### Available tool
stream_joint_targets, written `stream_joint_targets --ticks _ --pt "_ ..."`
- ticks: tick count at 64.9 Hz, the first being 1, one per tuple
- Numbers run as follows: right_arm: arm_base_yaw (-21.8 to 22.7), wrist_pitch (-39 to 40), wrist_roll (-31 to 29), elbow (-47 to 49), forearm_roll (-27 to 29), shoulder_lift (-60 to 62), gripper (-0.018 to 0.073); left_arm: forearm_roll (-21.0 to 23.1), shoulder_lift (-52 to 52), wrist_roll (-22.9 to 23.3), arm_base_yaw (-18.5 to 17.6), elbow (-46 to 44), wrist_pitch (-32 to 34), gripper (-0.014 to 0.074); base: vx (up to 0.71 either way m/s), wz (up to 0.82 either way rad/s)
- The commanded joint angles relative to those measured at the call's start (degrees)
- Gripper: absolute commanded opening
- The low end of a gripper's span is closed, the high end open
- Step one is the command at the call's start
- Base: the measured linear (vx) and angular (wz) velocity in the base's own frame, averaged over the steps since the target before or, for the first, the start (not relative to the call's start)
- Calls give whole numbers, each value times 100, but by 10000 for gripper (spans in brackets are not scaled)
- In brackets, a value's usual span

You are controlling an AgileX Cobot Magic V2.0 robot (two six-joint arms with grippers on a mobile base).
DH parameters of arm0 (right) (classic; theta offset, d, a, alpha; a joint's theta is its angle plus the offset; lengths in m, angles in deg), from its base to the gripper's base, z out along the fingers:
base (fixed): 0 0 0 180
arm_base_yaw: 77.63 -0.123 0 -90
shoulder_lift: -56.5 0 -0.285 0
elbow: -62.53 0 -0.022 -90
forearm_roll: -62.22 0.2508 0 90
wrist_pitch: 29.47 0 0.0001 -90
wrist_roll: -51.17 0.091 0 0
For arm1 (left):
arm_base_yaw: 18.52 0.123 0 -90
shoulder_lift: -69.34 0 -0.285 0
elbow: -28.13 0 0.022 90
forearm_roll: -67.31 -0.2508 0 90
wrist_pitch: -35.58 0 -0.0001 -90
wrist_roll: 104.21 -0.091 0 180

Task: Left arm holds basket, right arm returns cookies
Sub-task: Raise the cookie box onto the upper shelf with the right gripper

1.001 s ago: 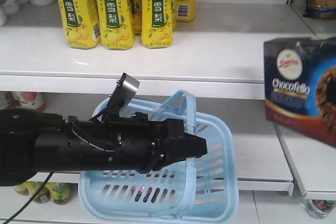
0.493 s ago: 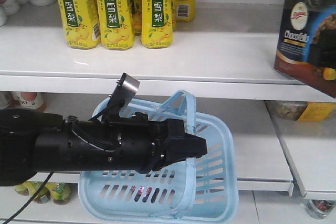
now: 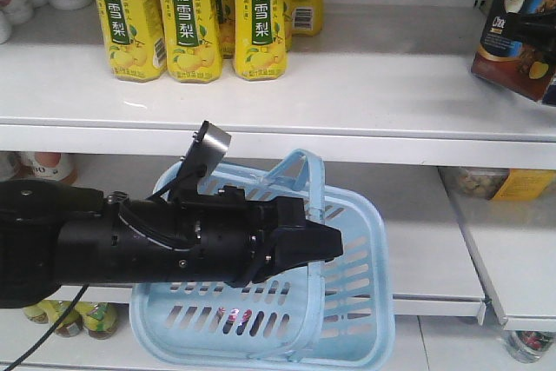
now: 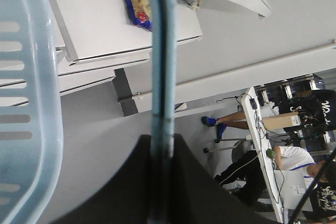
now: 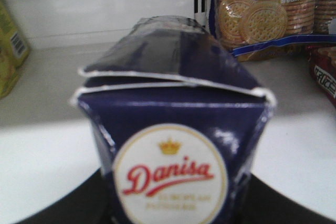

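- At the lower shelf front, my left arm (image 3: 130, 249) reaches across, and its left gripper (image 3: 308, 245) is clamped on one hoop handle of the light blue basket (image 3: 356, 319); the wrist view shows the handle (image 4: 160, 77) pinched between the dark jaws.
- Up at the far right of the upper shelf (image 3: 347, 84), the cookies (image 3: 517, 32) sit tilted, above the shelf surface.
- From the right wrist view, the navy Danisa box (image 5: 170, 145) fills the frame, with the right gripper's dark jaws either side, holding it.
- Yellow bottles (image 3: 187, 15) stand on the same shelf, well apart.
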Motion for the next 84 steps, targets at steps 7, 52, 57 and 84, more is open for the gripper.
stream_joint_targets --ticks 7,52,57,84 --pt "635 987 -514 170 652 -538 185 494 -205 -104 20 -173 -48 -6 0 0" --pt "277 948 -1368 170 809 -765 617 494 -205 -104 20 -173 -48 -6 0 0" --pt "277 801 -1368 170 850 -765 635 494 -205 -104 20 -173 -48 -6 0 0" --pt "277 388 -1375 126 885 -241 578 494 -205 -104 20 -173 -48 -6 0 0"
